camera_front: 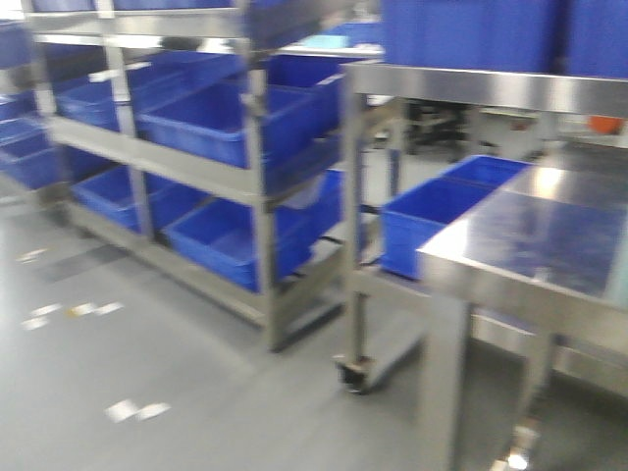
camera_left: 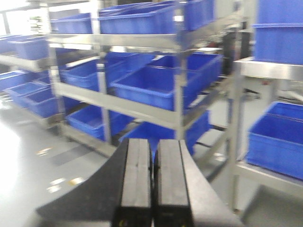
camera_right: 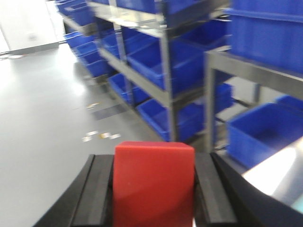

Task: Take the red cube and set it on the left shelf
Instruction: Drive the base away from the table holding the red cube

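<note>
Right wrist view shows the right gripper (camera_right: 154, 189) clamped on the red cube (camera_right: 154, 182). The left gripper (camera_left: 152, 179) is pressed together, holding nothing, facing shelves (camera_left: 142, 101) of blue bins (camera_left: 147, 85).

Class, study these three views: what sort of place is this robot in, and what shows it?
Probably a warehouse or factory storeroom: steel shelving racks holding rows of blue plastic bins, a stainless steel table, and a bare grey floor.

Lower part of red cube (camera_right: 154, 184) cut off at bottom edge, right wrist view. Front view smeared throughout; pale floor scraps (camera_front: 135, 410) not identified.
</note>
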### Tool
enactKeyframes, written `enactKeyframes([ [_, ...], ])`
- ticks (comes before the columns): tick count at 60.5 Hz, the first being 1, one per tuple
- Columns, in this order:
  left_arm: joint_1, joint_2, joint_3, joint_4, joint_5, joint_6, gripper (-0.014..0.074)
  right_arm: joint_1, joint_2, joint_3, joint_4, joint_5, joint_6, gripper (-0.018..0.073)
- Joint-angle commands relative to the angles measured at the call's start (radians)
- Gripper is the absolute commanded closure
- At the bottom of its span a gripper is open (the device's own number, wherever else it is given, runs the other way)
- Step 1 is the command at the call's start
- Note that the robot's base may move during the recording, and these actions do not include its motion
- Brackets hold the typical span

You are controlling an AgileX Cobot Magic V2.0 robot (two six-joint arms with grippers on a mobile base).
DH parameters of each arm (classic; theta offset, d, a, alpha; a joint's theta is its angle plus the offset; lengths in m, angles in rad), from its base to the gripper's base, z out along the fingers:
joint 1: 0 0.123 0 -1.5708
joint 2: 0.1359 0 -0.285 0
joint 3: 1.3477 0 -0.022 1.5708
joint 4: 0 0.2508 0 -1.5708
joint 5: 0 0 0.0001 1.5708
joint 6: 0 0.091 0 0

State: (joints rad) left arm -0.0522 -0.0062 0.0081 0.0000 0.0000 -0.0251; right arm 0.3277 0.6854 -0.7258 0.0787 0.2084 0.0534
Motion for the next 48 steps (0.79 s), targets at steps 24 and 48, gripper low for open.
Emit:
enactKeyframes([
  [24,0.0,-0.015,0.025,0.0,-0.083,0.0,0.0495,-0.005,-0.001,-0.029,-0.01,-0.095,0.001,0.053],
  [48,0.0,-0.015,0.025,0.0,-0.083,0.0,0.0495,-0.005,-0.001,-0.029,-0.01,-0.095,0.001,0.053],
])
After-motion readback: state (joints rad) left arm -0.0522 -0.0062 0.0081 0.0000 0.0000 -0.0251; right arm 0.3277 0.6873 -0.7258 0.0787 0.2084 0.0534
